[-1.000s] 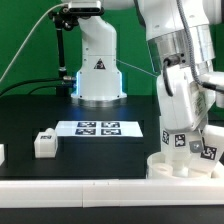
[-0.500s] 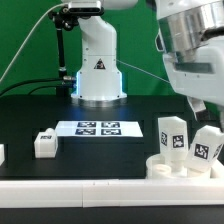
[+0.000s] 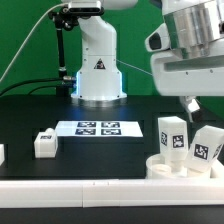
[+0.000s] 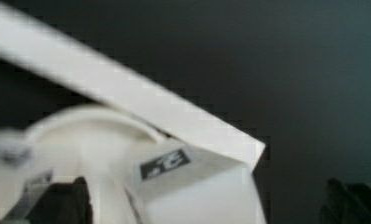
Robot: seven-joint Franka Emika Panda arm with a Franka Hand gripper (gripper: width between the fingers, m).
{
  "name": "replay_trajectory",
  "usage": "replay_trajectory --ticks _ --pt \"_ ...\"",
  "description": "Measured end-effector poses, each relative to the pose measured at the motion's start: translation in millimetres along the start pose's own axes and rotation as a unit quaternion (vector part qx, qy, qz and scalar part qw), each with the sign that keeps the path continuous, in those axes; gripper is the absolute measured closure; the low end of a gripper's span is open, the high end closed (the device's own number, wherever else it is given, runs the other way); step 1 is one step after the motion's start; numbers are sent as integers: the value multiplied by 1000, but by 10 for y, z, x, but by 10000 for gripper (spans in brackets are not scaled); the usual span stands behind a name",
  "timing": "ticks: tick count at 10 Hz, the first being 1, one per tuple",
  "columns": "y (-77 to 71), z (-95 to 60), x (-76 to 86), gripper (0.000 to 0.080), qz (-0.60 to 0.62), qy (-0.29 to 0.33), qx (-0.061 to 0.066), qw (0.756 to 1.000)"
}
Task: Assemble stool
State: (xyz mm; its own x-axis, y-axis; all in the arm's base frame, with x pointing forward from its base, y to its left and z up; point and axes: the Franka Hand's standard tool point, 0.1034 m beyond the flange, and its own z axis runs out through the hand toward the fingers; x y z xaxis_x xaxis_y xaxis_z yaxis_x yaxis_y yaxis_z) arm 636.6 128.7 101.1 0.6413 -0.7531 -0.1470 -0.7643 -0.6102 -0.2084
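The round white stool seat [image 3: 183, 166] lies at the exterior view's lower right. Two white legs with square tags stand upright on it, one [image 3: 172, 134] nearer the middle and one [image 3: 207, 146] tilted beside it. My gripper [image 3: 194, 103] hangs above them, clear of both, with nothing in it. In the blurred wrist view the seat [image 4: 84, 140] and a tagged leg [image 4: 173, 163] lie below my gripper [image 4: 203, 205], whose dark fingers [image 4: 57, 200] stand wide apart. A loose leg [image 3: 44, 143] lies on the table at the exterior view's left.
The marker board [image 3: 98, 128] lies flat mid-table. A long white border bar [image 3: 90, 186] runs along the front edge and crosses the wrist view [image 4: 111, 70]. Another white part [image 3: 2, 153] shows at the exterior view's left edge. The robot base [image 3: 98, 70] stands behind.
My gripper let go of the leg on the seat and rose up and away. The leg stays standing on the seat.
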Motion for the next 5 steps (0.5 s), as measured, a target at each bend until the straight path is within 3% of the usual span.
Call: replay_trajectory --ticks 1,3,5 --pt "-21 -33 32 150 -93 9 -8 996" --pt "-44 30 -2 150 -294 8 -14 956" --pt "-32 42 -17 150 -314 17 -12 949"
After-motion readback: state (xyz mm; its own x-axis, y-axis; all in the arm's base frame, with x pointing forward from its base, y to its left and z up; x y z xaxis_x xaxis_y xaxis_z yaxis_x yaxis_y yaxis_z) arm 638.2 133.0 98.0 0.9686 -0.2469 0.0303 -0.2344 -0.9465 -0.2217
